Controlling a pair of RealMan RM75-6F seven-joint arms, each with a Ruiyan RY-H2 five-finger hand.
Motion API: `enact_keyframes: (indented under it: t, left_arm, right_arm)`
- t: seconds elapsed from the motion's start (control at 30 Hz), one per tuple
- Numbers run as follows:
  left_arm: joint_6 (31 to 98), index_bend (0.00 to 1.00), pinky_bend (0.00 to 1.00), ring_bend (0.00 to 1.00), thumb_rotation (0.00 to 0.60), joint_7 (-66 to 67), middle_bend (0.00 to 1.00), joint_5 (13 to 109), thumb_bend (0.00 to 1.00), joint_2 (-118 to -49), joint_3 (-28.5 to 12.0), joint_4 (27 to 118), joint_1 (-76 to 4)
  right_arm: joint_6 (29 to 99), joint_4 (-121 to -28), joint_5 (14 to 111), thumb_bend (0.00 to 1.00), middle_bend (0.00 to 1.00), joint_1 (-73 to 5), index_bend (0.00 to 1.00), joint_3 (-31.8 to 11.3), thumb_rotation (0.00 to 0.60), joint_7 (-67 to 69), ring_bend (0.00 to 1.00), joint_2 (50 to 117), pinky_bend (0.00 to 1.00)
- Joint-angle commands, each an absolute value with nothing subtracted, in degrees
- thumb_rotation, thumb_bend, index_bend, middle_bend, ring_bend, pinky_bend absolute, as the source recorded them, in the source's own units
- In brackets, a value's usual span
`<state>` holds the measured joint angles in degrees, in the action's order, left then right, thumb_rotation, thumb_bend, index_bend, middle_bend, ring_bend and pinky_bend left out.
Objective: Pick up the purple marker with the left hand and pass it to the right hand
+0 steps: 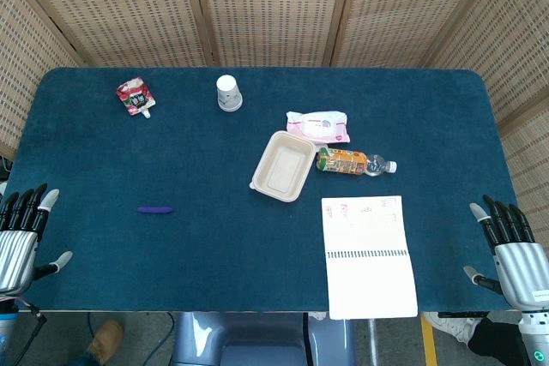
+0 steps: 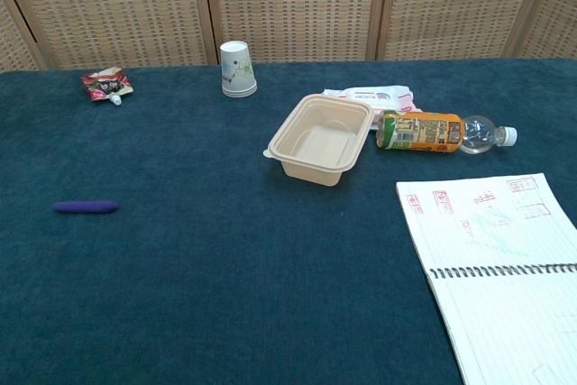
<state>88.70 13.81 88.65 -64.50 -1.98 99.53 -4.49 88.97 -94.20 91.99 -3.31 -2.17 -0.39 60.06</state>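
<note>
The purple marker (image 1: 154, 209) (image 2: 86, 207) lies flat on the blue table, left of the middle, its length running left to right. My left hand (image 1: 23, 236) hovers at the table's left front corner, fingers spread and holding nothing, well to the left of the marker. At the right front corner my right hand (image 1: 513, 246) is likewise spread and empty, far from the marker. Neither hand shows in the chest view.
A beige food tray (image 1: 282, 165) sits mid-table, with a lying juice bottle (image 1: 353, 162) and a wipes pack (image 1: 318, 126) to its right. An upturned paper cup (image 1: 228, 93) and a red pouch (image 1: 135, 97) stand further back. An open spiral notebook (image 1: 368, 255) lies front right.
</note>
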Motion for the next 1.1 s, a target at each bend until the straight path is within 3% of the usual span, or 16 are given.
enact_keyframes:
  t: [0.03, 0.23, 0.37, 0.53, 0.6, 0.73, 0.87, 1.1]
  left_arm:
    - [88.3, 0.00, 0.00, 0.00, 0.600, 13.6, 0.00, 88.5, 0.00, -64.5, -1.9, 99.5, -4.6]
    - [86.3, 0.00, 0.00, 0.00, 0.600, 12.3, 0.00, 88.1, 0.00, -64.6, -1.9, 98.8, -5.5]
    - [81.3, 0.00, 0.00, 0.00, 0.600, 11.0, 0.00, 85.5, 0.00, -65.6, -3.0, 97.2, -8.2]
    - [73.3, 0.18, 0.00, 0.00, 0.600, 8.5, 0.00, 81.4, 0.03, -69.2, -5.7, 92.4, -13.5]
    - [70.6, 0.28, 0.00, 0.00, 0.600, 7.9, 0.00, 80.6, 0.10, -71.2, -6.4, 89.9, -15.5]
    - [65.0, 0.39, 0.00, 0.00, 0.600, 9.7, 0.00, 78.0, 0.22, -75.6, -7.8, 84.4, -19.7]
    - [59.6, 0.42, 0.00, 0.00, 0.600, 11.8, 0.00, 74.1, 0.24, -79.9, -9.2, 79.1, -23.6]
    - [55.5, 0.45, 0.00, 0.00, 0.600, 13.5, 0.00, 71.3, 0.30, -84.6, -9.4, 73.1, -26.7]
  right_arm:
    - [88.8, -94.1, 91.9, 0.00, 0.00, -3.4, 0.06, -2.2, 0.600, -0.2, 0.00, 60.1, 0.00]
    - [88.9, -94.2, 92.0, 0.00, 0.00, -3.3, 0.08, -2.2, 0.600, 0.0, 0.00, 60.1, 0.00]
    - [89.6, -94.5, 92.1, 0.00, 0.00, -3.1, 0.09, -2.4, 0.600, 0.6, 0.00, 59.9, 0.00]
    - [88.5, -94.3, 91.5, 0.00, 0.00, -3.4, 0.11, -2.4, 0.600, 1.2, 0.00, 59.8, 0.00]
    - [87.8, -94.2, 91.2, 0.00, 0.00, -3.7, 0.11, -2.4, 0.600, 1.4, 0.00, 59.9, 0.00]
    - [86.3, -94.1, 90.4, 0.00, 0.00, -4.3, 0.13, -2.4, 0.600, 2.1, 0.00, 60.0, 0.00]
    - [85.4, -93.8, 89.6, 0.00, 0.00, -4.6, 0.13, -2.6, 0.600, 2.7, 0.00, 60.0, 0.00]
    - [84.6, -93.3, 88.9, 0.00, 0.00, -4.9, 0.13, -2.8, 0.600, 3.7, 0.00, 60.0, 0.00]
